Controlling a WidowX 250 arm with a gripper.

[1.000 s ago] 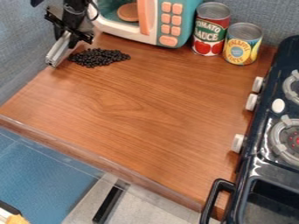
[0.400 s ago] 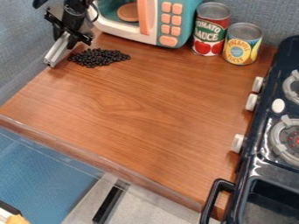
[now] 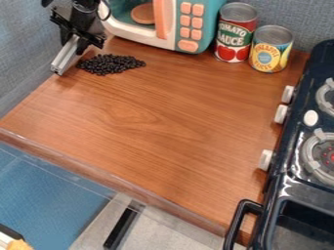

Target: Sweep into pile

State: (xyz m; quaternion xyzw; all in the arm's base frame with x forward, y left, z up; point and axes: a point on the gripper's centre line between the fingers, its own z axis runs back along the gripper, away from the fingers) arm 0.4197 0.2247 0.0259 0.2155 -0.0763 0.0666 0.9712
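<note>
At the upper left, beside the wall, the black gripper [image 3: 78, 43] is low over the wooden counter [image 3: 153, 127]. It is shut on a silver bar [image 3: 64, 57], which slants down to the left with its lower end near the counter's left edge. Just right of the bar, small black beans [image 3: 110, 64] lie in one oblong heap, much wider than it is deep. The heap's left end is close to the bar; whether they touch, I cannot tell.
A toy microwave [image 3: 188, 24] stands behind the beans. Right of it are a tomato sauce can [image 3: 235, 33] and a pineapple can [image 3: 270, 50]. A dark toy stove [image 3: 306, 146] lines the right side, its knobs facing the counter.
</note>
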